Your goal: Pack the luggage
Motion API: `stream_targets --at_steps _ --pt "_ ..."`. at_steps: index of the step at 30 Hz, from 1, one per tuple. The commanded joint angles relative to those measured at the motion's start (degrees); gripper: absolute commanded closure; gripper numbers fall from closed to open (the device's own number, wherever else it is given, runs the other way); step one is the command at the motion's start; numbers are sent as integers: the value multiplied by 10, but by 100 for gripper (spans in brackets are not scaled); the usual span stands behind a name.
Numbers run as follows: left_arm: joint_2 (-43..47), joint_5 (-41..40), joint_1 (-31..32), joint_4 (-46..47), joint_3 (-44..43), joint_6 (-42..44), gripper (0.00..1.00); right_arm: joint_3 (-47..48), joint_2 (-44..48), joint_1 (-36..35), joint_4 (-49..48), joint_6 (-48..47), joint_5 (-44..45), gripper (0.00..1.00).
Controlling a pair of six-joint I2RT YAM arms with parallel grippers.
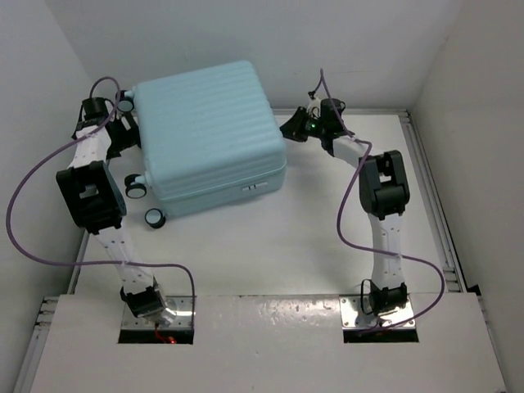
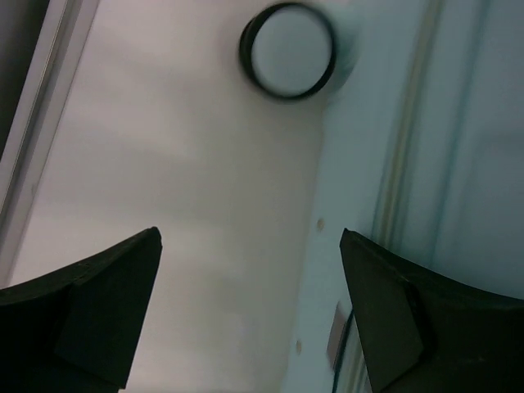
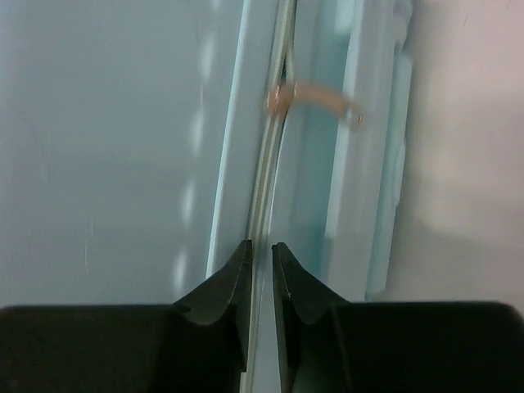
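- Up at the back left of the table (image 1: 270, 237) sits the luggage (image 1: 209, 131), lying flat with its ribbed aqua shell facing up and zipped shut as far as I can see
- its wheels stick out on the left end, two along the near part of that end and one up by the far corner
- left gripper (image 2: 250, 237) is moving by that wheeled end, near the far corner, with its jaws spread really wide
- nothing is between the left fingers (image 2: 98, 303): just bare table on one side, and the pale blue side of the case right by the other finger
- in the left wrist view you can also see one black-rimmed wheel (image 2: 286, 51) a bit beyond the fingertips, slightly blurry
- right gripper (image 3: 262, 246) is over at the opposite end of the case, up against its right edge near the front corner
- its fingers (image 3: 221, 295) are almost together, with only a thin sliver of a gap between them
- that gap lines up right over the zipper seam running along the case's edge, but I honestly can't tell if it's pinching anything or just hovering above it
- a small tan zipper pull (image 3: 315, 100) lies further along the same seam, beyond the fingertips and not touching them
- purple cables (image 1: 33, 237) loop off both arms
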State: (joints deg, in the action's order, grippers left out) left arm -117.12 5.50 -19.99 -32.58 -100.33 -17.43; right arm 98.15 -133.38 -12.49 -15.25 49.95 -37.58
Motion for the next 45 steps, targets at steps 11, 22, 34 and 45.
stream_targets --at_steps 11,22,34,45 --pt "-139 204 249 17 -203 121 6 -390 307 -94 -135 -172 -179 84" --pt "-129 6 249 162 -232 18 1 -553 468 -191 -147 -304 -36 77" --pt "177 -83 164 212 -137 126 1 -550 515 -242 -234 -308 86 57" --pt "585 240 176 170 301 279 3 -778 736 -135 -243 -259 28 58"
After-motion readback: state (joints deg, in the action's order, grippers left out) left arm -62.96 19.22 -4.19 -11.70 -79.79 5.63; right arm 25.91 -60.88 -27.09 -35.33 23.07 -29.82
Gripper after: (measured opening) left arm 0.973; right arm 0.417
